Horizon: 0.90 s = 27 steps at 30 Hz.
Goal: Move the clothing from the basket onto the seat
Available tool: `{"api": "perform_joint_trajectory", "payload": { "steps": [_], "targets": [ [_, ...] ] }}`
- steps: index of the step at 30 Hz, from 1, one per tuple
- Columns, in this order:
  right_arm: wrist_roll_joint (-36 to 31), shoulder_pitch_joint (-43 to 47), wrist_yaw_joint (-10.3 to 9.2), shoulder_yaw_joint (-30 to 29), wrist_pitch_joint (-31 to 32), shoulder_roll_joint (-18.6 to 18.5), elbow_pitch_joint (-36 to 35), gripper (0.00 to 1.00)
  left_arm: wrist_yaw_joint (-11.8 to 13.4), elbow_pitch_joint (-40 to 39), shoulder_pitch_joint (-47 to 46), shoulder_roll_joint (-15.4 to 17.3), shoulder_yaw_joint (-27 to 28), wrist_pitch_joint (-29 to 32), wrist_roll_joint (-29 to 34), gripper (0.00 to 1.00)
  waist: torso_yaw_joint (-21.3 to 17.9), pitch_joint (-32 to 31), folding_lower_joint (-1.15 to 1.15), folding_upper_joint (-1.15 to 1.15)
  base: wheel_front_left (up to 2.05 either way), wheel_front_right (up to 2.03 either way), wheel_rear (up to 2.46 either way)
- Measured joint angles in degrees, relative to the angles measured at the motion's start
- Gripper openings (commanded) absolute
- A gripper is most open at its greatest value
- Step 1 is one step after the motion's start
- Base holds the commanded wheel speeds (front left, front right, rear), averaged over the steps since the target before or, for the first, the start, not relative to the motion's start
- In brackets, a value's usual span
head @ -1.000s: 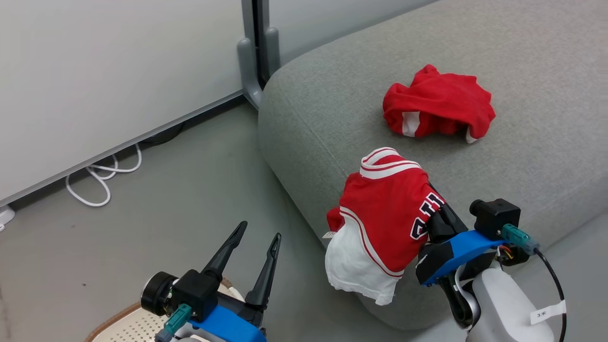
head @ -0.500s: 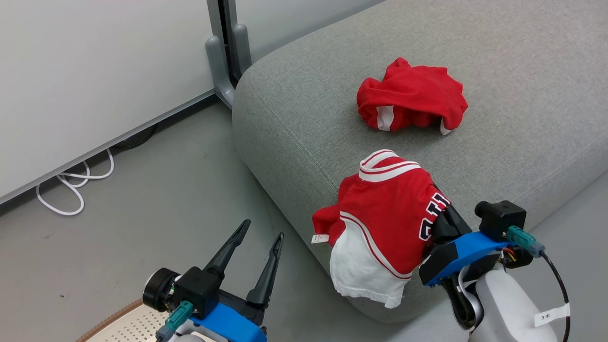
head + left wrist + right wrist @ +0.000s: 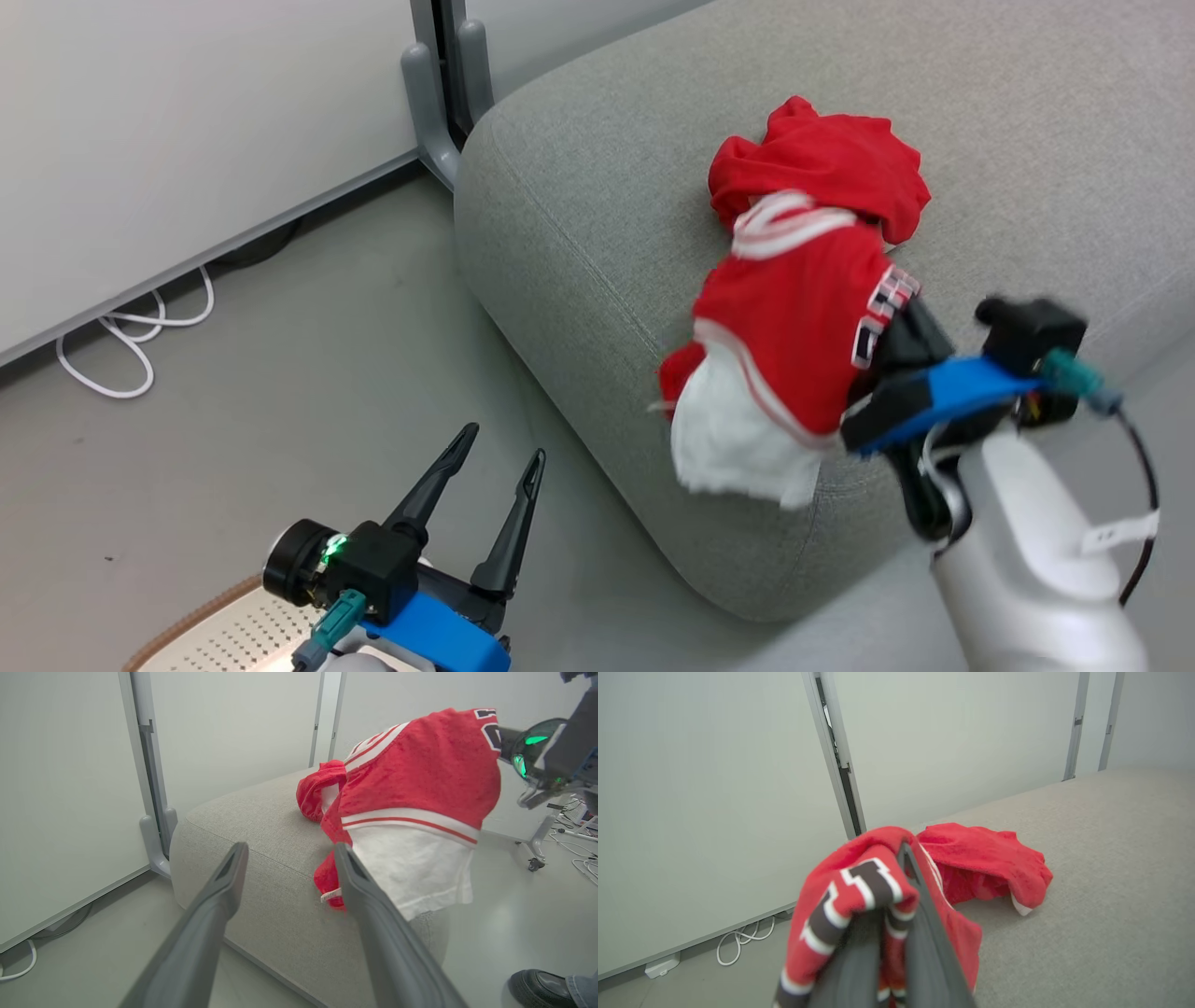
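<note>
Our big grey seat (image 3: 579, 233) stretches out ahead of the right gripper (image 3: 903, 877); the basket (image 3: 201, 625) peeks out just below our left gripper (image 3: 501, 442), whose fingers are spread apart; the lettered red jersey (image 3: 794, 327) hangs pinched in the right gripper over the seat's edge; the other red garment (image 3: 831, 159) lies crumpled on the seat just beyond that gripper's tips.

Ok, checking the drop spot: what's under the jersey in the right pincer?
Under the jersey lies the seat, near its edge; the other red garment is behind. The spot directly beneath is clear.
</note>
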Motion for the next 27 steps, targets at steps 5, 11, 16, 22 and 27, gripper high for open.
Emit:
{"api": "perform_joint_trajectory", "payload": {
  "steps": [5, 11, 16, 22, 27],
  "targets": [
    [0.66, -9.57, 0.0, -4.23, 3.98, 0.01, -0.59, 0.0, 0.0, -1.36, -0.22, 1.37, -0.02, 0.0, 1.19, 1.0, 0.05, 2.43, 0.0, 0.0, 0.0, 0.0, 0.0],
    [-2.45, -21.87, 0.0, -14.18, 9.53, 0.0, -2.98, 0.0, 0.0, -3.9, -2.07, 4.02, -0.55, 0.0, 2.2, 1.0, 0.72, 6.82, 0.0, 0.0, 0.0, 0.0, 0.0],
    [-6.81, -29.41, 0.0, -24.79, 11.34, -2.5, -4.91, 0.0, 0.0, -5.57, -4.12, 6.49, -1.66, 0.0, 2.74, 1.0, 2.12, 11.13, 0.0, 0.0, 0.0, 0.0, 0.0],
    [-10.88, -32.31, -0.01, -34.0, 10.22, -4.35, -4.97, 0.0, -0.01, -8.59, -6.66, 8.84, -1.79, 0.0, 3.42, 1.0, 5.26, 16.24, 0.0, 0.0, 0.0, 0.0, 0.0],
    [-11.57, -32.36, 0.0, -37.68, 7.82, -5.3, -0.62, 0.0, -0.01, -11.33, -8.4, 10.27, -1.85, 0.0, 4.2, 1.0, 7.99, 20.16, 0.0, 0.0, 0.0, 0.0, 0.0]
  ]
}}
